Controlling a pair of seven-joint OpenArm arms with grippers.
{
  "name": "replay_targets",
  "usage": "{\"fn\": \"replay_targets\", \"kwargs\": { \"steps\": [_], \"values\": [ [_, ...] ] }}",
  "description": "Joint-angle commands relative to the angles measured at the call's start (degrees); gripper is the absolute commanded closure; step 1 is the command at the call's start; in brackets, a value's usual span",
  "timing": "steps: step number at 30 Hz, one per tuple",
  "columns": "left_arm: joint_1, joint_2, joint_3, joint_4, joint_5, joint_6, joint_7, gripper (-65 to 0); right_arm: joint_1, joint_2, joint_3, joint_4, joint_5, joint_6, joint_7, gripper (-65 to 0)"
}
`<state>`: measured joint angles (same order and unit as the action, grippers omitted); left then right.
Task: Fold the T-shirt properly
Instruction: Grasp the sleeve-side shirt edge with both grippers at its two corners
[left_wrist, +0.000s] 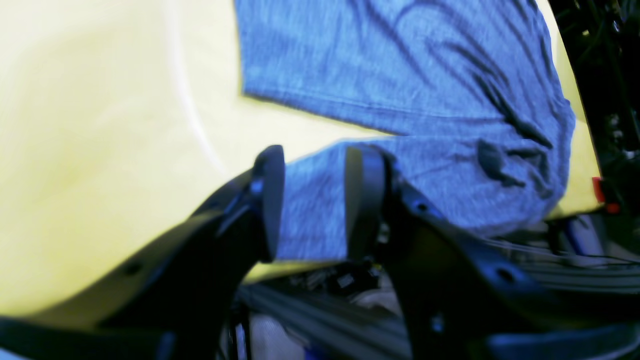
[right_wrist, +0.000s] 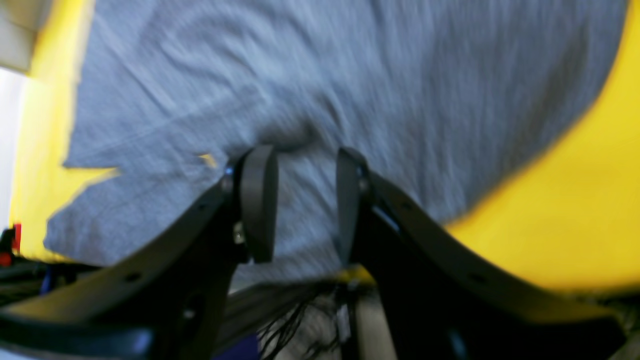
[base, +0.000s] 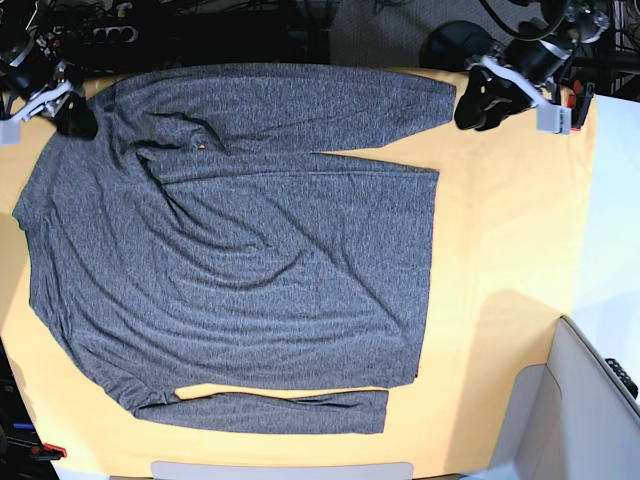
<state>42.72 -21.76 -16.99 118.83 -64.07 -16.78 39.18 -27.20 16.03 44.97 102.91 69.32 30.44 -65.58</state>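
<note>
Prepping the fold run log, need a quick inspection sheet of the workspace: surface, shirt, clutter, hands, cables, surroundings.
Surface: yellow-orange table cloth, covering the table.
Job's things: dark heather-grey long-sleeved knit T-shirt spread flat, wrinkled, both sleeves laid along its body.
Clutter: nothing seen.
Hands: left hand open, fingers either side of a sleeve end; right hand open over the shirt's fabric.
Cables: dark wires below the table edge.
Surroundings: white panel at one corner; dark equipment behind.

Both wrist views are motion-blurred and colour-shifted, with washed-out glare toward nine o'clock in the left one. The base view is sharp, evenly bright.
</note>
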Motion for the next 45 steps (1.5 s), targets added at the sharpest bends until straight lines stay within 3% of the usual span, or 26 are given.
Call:
{"fn": "replay_targets", "kwargs": {
  "steps": [1, 6, 14, 31, 37, 45],
  "values": [
    [-1.62, -0.35, -1.34, 0.78, -3.4, -0.41, 4.29, -22.8, 0.7, 0.45, 1.4, -0.63, 1.58, 0.82, -0.57, -20.4],
    [-5.58, -0.26, -3.36, -2.39, -10.78, -0.41, 13.7, -23.4, 0.52, -1.39, 4.13, -4.58, 1.32, 0.82, -2.15, -20.4],
    [-11.11, 0.97, -3.27, -17.51, -14.56, -0.41, 21.44, -23.4, -0.62, -5.17, 6.5, -4.5, -8.7, 0.9, -2.15, -20.4],
    [-12.87, 0.53, -2.65, -24.54, -13.51, -0.41, 21.79, -23.4, 1.75, -6.49, 6.5, -4.5, -12.84, 0.9, -2.07, -20.4],
    [-14.72, 0.62, 2.36, -24.54, -6.21, -0.41, 21.79, -23.4, 1.93, -6.85, 6.5, -4.5, -13.8, 0.9, -2.15, -20.4],
    [-15.42, 0.88, 6.84, -24.54, -5.6, -0.41, 21.79, -23.3, 2.01, -6.93, 6.5, -4.41, -13.63, 0.9, -2.15, -20.4]
  ]
}}
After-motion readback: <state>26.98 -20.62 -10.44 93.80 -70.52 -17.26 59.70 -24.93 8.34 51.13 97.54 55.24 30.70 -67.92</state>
